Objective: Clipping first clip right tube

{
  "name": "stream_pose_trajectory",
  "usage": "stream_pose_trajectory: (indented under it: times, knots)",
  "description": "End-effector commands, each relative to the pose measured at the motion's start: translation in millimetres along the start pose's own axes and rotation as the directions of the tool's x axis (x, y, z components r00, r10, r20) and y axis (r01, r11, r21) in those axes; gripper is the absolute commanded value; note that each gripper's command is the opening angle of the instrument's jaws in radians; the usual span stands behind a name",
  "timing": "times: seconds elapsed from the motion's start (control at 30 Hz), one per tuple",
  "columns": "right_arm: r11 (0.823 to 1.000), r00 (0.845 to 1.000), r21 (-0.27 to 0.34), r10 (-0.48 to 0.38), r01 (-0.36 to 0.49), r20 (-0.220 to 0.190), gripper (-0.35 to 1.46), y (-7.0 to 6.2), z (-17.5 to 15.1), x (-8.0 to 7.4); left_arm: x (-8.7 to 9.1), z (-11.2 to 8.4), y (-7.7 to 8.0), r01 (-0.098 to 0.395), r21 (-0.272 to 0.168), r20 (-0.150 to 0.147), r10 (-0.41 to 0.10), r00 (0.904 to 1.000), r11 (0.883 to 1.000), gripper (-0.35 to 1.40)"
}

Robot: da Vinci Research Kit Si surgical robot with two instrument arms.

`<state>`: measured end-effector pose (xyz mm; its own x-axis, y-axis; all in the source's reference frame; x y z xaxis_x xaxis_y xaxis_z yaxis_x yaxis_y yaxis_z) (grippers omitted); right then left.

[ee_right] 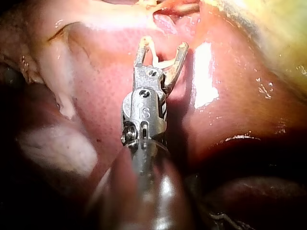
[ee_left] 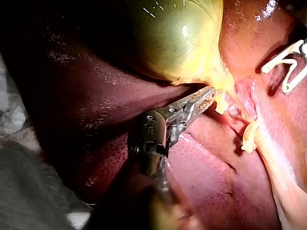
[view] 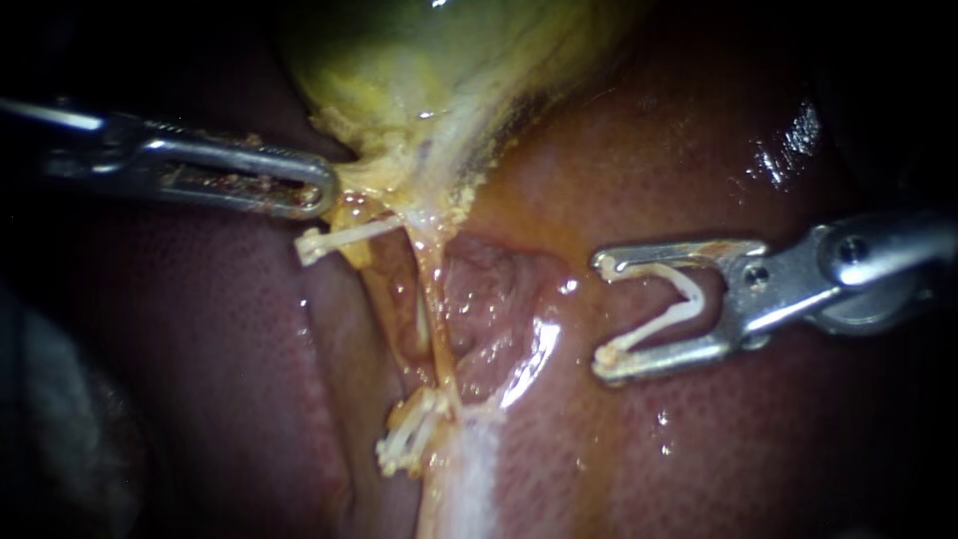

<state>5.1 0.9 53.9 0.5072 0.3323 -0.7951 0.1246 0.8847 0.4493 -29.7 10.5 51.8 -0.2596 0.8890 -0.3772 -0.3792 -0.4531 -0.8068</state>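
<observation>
The liver (view: 699,150) fills the view, with the yellow-green gallbladder (view: 419,60) at the top. The left instrument (view: 324,192) has its pincer closed on the gallbladder at its neck. The right instrument (view: 604,314) is over the liver. Its wide pincer holds 1 white clip (view: 692,291) from 2 sides, apart from the tube (view: 431,289) below the neck. Placed clips (view: 407,444) sit lower.

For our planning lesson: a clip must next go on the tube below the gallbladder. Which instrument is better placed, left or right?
Right. The right instrument carries an open clip at its tip, facing the tube. The left instrument grips tissue at the gallbladder and carries no clip.
</observation>
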Motion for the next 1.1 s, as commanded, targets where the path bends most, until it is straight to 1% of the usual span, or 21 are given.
stream_pose_trajectory:
  times: [0.03, 0.17, 0.33, 0.4, 0.53, 0.63, 0.67, 0.77, 0.8, 0.87, 0.93, 1.0, 1.1]
  knots:
    - [1.000, 1.000, 0.009, 0.016, -0.017, 0.002, 0.48, -0.1, 0.5, 0.1, -0.1, 0.2, -0.1, -0.002, 0.002, -0.001, 0.002, 1.0000, 1.000, -0.35]
    - [0.995, 0.996, 0.036, 0.092, -0.092, -0.005, 0.47, -0.4, 3.1, 0.4, -0.1, 0.2, -0.1, -0.002, 0.003, -0.001, 0.002, 1.0000, 1.000, -0.35]
    - [0.983, 0.983, 0.049, 0.180, -0.178, -0.030, 0.47, -0.5, 6.6, -0.3, -0.1, 0.2, 0.0, -0.002, 0.003, -0.001, 0.002, 1.0000, 1.000, -0.35]
    - [0.975, 0.975, 0.044, 0.221, -0.220, -0.025, 0.47, -0.3, 8.2, -0.8, -0.1, 0.3, 0.0, -0.002, 0.003, -0.001, 0.002, 1.0000, 1.000, -0.35]
    - [0.963, 0.963, 0.050, 0.268, -0.266, -0.031, 0.48, -0.1, 11.2, -1.8, -0.2, 0.4, 0.1, -0.003, 0.004, -0.002, 0.003, 1.0000, 1.000, -0.35]
    - [0.951, 0.950, 0.070, 0.305, -0.301, -0.060, 0.48, -0.1, 12.8, -2.4, -0.2, 0.5, 0.1, -0.003, 0.004, -0.002, 0.003, 1.0000, 1.000, -0.35]
    - [0.944, 0.943, 0.083, 0.324, -0.318, -0.070, 0.48, -0.2, 13.3, -2.5, -0.2, 0.5, 0.1, -0.003, 0.004, -0.002, 0.003, 1.0000, 1.000, -0.35]
    - [0.937, 0.934, 0.108, 0.343, -0.333, -0.097, 0.48, -0.2, 14.0, -2.5, -0.3, 0.6, 0.1, -0.003, 0.005, -0.002, 0.003, 1.0000, 1.000, -0.35]
    - [0.932, 0.929, 0.113, 0.355, -0.344, -0.103, 0.48, -0.2, 14.0, -2.5, -0.3, 0.7, 0.1, -0.003, 0.005, -0.002, 0.003, 1.0000, 1.000, -0.35]
    - [0.931, 0.926, 0.121, 0.358, -0.344, -0.119, 0.48, -0.1, 14.1, -2.3, -0.3, 0.7, 0.1, -0.003, 0.006, -0.003, 0.003, 1.0000, 1.000, -0.35]
    - [0.926, 0.920, 0.129, 0.371, -0.355, -0.130, 0.48, -0.2, 14.0, -2.2, -0.3, 0.7, 0.1, -0.003, 0.006, -0.003, 0.003, 1.0000, 1.000, -0.35]
    - [0.925, 0.917, 0.139, 0.373, -0.354, -0.145, 0.48, -0.3, 13.9, -2.0, -0.3, 0.7, 0.1, -0.003, 0.006, -0.003, 0.003, 1.0000, 1.000, -0.35]
    - [0.918, 0.905, 0.164, 0.388, -0.362, -0.174, 0.48, -0.7, 13.7, -1.4, -0.3, 0.7, 0.1, -0.003, 0.006, -0.003, 0.003, 1.0000, 1.000, -0.35]
